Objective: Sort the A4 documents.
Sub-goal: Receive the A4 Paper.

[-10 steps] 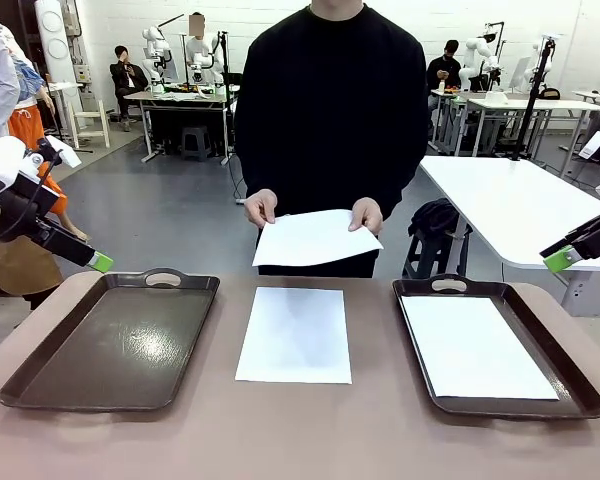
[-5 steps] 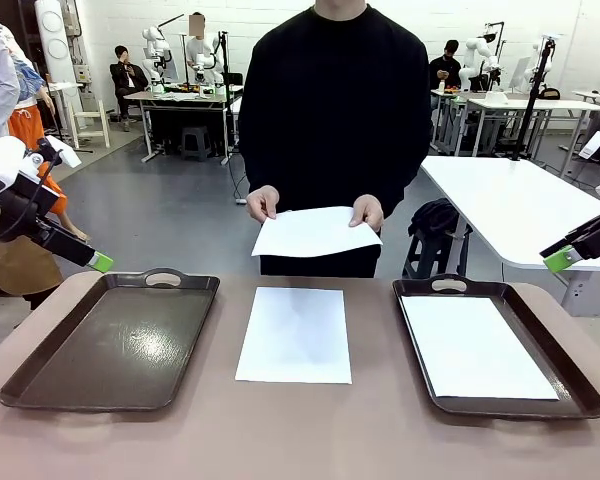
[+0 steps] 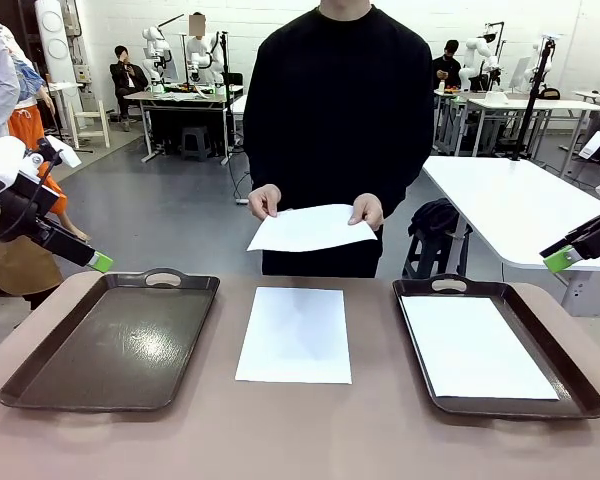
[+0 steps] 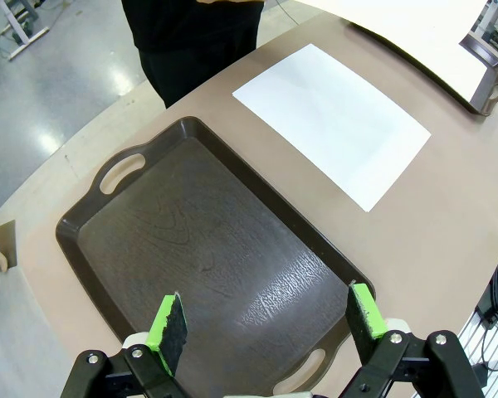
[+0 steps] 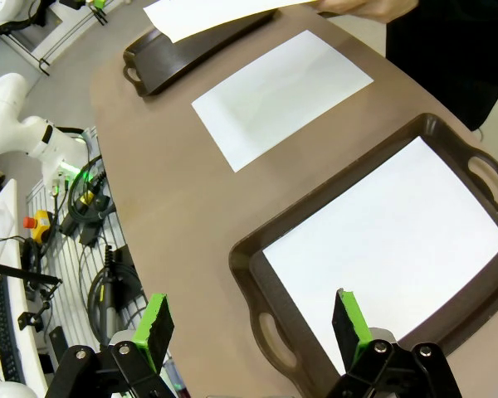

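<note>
Sorting stage: I judge one A4 sheet filed; it lies flat inside the right tray (image 3: 580, 395). The left tray (image 3: 40, 385) carries no paper.
Next sheet (image 3: 294, 334): flat on the table (image 3: 300, 430), between the two trays and touching neither.
Long axis: runs from my side toward the person.
Third sheet (image 3: 310, 228): pinched at its far edge by the person's hands (image 3: 263, 203), above the table's far edge.
Left jaws: spread wide, empty, raised over the left tray; the table sheet lies inboard.
Right jaws: spread wide, empty, raised over the right tray; the table sheet lies inboard.
Nearer arm: I cannot tell; both look about equally placed.
Materials: thin, limp, matte white paper; rigid dark brown trays with raised rims, cut-out handles and glossy textured floors.
</note>
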Available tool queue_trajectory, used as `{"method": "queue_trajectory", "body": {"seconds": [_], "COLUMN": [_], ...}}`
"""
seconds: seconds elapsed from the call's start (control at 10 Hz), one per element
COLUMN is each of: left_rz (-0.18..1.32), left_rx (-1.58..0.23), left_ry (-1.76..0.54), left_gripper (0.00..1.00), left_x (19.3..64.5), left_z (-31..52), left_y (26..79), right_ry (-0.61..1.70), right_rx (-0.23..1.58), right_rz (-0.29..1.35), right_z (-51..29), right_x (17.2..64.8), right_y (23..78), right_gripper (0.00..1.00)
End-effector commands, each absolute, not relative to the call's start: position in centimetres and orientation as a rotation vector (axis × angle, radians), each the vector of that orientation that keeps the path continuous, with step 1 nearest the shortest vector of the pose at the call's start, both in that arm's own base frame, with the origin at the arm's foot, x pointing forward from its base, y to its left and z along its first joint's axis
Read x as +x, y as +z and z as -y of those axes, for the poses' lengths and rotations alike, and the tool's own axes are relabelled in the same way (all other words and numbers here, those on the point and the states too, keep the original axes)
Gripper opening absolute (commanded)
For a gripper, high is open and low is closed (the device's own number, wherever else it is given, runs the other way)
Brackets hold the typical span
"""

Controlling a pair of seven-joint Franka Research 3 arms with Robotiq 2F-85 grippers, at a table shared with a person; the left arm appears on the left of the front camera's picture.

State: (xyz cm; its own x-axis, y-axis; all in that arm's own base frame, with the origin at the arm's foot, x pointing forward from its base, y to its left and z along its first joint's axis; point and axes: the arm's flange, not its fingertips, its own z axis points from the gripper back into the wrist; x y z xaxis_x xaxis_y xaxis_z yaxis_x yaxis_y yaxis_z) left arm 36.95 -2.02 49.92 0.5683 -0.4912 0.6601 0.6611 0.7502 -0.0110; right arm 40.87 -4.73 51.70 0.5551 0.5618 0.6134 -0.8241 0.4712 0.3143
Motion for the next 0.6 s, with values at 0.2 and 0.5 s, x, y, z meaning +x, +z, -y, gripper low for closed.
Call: {"method": "queue_trajectory", "body": {"seconds": [0.2, 0.5], "left_rz": [0.688, 0.688], "left_rx": [-0.285, -0.285], "left_ry": [-0.682, -0.682], "left_gripper": [1.00, 1.00], "left_x": [37.08, 37.08], "left_z": [1.87, 1.87], "left_y": [49.73, 49.73], "right_ry": [0.896, 0.896], "right_rx": [0.633, 0.633], "right_rz": [0.463, 0.463], "right_z": [4.65, 4.65], "right_x": [40.72, 40.72], "right_y": [51.85, 51.85], "right_gripper": [1.00, 1.00]}}
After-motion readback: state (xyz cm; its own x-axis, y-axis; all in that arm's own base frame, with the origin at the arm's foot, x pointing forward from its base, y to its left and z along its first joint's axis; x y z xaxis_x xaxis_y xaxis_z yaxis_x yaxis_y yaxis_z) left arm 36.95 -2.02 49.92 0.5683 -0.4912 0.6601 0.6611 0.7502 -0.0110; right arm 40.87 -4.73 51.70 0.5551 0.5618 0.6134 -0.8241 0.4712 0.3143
